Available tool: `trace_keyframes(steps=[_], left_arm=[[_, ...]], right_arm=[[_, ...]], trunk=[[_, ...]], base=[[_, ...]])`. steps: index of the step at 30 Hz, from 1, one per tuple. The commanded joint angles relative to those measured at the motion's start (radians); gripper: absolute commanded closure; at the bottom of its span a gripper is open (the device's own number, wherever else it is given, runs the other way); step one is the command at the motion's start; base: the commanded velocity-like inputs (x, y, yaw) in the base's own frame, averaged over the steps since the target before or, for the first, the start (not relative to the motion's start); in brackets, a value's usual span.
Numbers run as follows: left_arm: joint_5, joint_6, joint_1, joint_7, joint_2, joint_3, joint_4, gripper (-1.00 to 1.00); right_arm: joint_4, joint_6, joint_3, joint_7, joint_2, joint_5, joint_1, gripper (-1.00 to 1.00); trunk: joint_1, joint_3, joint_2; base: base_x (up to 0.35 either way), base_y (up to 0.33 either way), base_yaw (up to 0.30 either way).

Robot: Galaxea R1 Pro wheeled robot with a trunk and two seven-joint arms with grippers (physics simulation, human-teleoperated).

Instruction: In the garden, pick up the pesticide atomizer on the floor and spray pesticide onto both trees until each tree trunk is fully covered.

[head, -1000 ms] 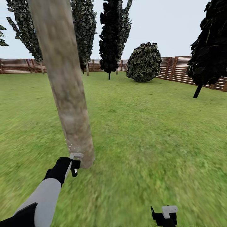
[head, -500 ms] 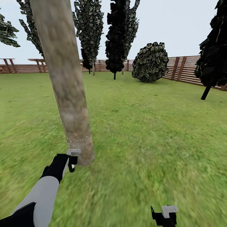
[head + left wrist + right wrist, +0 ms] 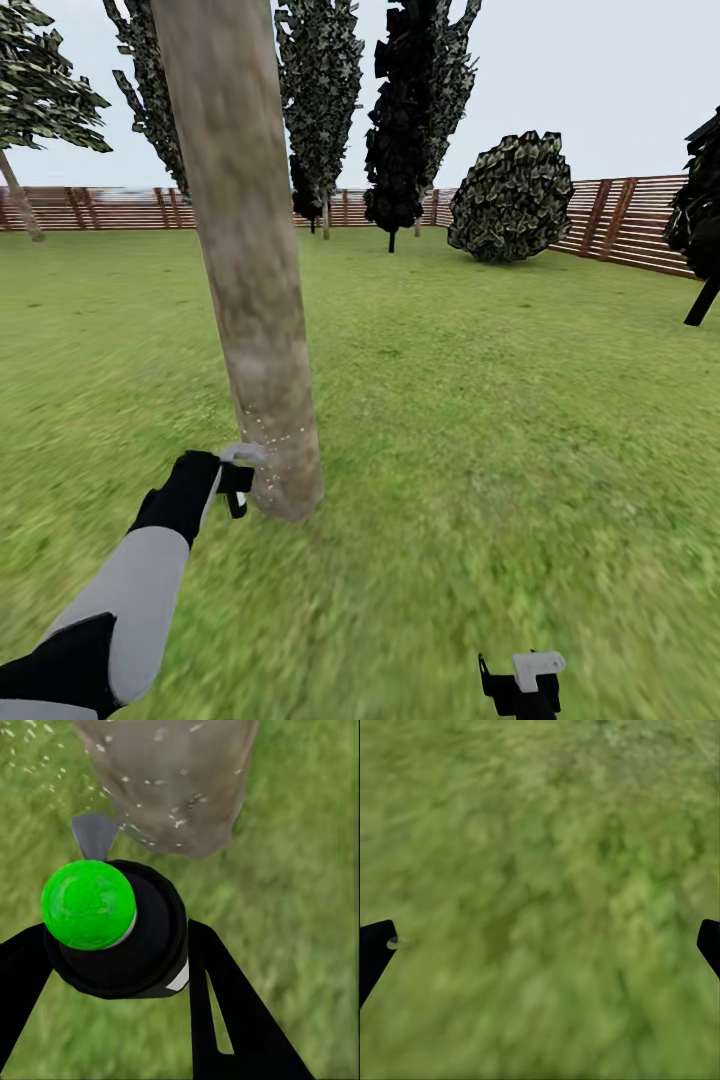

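A thick pale tree trunk point(image 3: 250, 280) rises from the lawn just ahead and left of centre. My left gripper point(image 3: 238, 478) is at its foot, shut on the pesticide atomizer point(image 3: 241, 454). The wrist view shows the atomizer point(image 3: 142, 945) as a black can with a green round cap point(image 3: 88, 904), held between the two black fingers point(image 3: 225, 1020). Its grey nozzle point(image 3: 94, 834) points at the trunk point(image 3: 169, 780). White spray specks dot the bark near the base. My right gripper point(image 3: 520, 680) hangs low over grass, open and empty, its fingers point(image 3: 375, 949) spread wide.
Green lawn point(image 3: 500, 420) stretches all around. A brown slat fence point(image 3: 620, 220) runs along the back and right. Tall leafy trees point(image 3: 320, 90), a near-black conifer point(image 3: 415, 100) and a round bush point(image 3: 512, 198) stand by the fence. A leaning tree point(image 3: 40, 90) is far left.
The camera has turned left, so the scene has slid right. My left gripper with the atomizer has risen slightly along the trunk's foot, and more white specks show on the bark.
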Motion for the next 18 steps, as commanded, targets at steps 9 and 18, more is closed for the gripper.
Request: trace_keyframes(steps=[9, 18], left_arm=[[0.001, 0.035, -0.030, -0.094, 0.072, -0.116, -0.011, 1.00], [-0.001, 0.033, -0.017, -0.111, 0.070, -0.114, -0.029, 1.00]], right_arm=[[0.001, 0.000, 0.000, 0.000, -0.002, 0.000, 0.001, -1.00], [0.002, 0.000, 0.000, 0.000, -0.002, 0.000, 0.000, -1.00]], trunk=[[0.000, 0.000, 0.000], [0.000, 0.000, 0.000]], base=[[0.000, 0.000, 0.000], [0.000, -0.202, 0.000]])
